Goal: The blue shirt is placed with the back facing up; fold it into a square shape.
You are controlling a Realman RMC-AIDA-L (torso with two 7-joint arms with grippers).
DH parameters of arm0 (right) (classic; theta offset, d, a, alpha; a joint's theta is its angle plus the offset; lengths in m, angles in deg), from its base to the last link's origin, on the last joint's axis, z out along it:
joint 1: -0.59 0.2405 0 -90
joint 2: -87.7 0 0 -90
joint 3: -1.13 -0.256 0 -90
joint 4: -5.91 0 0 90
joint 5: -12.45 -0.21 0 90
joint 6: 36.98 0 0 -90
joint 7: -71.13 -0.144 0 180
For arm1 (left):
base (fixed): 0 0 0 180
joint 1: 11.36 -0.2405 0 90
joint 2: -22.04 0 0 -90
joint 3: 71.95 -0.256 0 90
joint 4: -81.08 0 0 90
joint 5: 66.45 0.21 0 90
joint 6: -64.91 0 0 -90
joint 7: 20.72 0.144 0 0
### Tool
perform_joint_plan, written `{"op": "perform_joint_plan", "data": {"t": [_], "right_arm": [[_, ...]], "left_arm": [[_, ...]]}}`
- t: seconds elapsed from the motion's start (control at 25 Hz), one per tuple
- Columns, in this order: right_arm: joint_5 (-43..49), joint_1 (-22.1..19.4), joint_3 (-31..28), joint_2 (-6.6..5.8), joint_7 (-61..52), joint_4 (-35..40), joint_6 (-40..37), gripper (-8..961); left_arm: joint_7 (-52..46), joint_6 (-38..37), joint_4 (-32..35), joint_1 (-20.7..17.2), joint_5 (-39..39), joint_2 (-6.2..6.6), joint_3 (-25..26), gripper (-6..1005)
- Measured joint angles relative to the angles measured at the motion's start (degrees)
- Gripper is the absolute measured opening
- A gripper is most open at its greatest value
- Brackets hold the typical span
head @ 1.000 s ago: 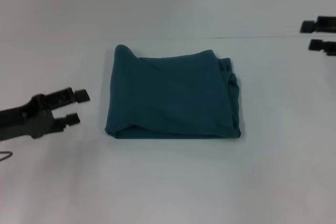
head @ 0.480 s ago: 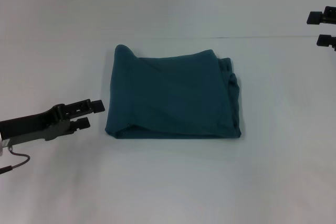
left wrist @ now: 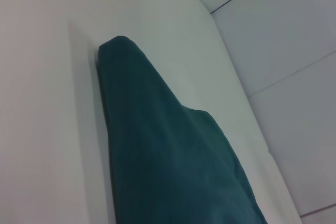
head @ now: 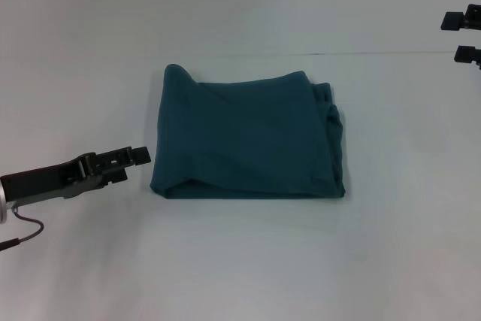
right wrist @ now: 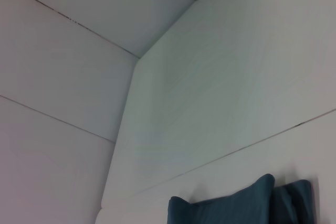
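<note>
Shirt (head: 248,137) lay mid-table, already a near-square bundle; I judged folding essentially done, right edge a bit bunched. Left gripper (head: 135,162) sat just beside its left edge, fingers wide open, empty. Right gripper (head: 464,35) far right, fingers apart.

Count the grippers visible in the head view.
2. The left gripper sits low beside the blue shirt on its left, not touching it. The right gripper is at the far right edge, well away, partly cut off.
</note>
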Motion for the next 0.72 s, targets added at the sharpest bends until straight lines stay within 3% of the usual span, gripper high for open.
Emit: {"op": "perform_joint_plan", "data": {"t": [0.32, 0.72], "right_arm": [[-0.04, 0.00, -0.21, -0.05, -0.10, 0.00, -0.01, 861], [-0.05, 0.01, -0.35, 0.03, 0.14, 0.00, -0.17, 861]], "left_arm": [[-13.19, 4.52, -5.05, 1.76, 1.24, 0.29, -0.61, 901], [-13.92, 10.74, -11.61, 3.80, -0.47, -0.53, 0.33, 859]]}}
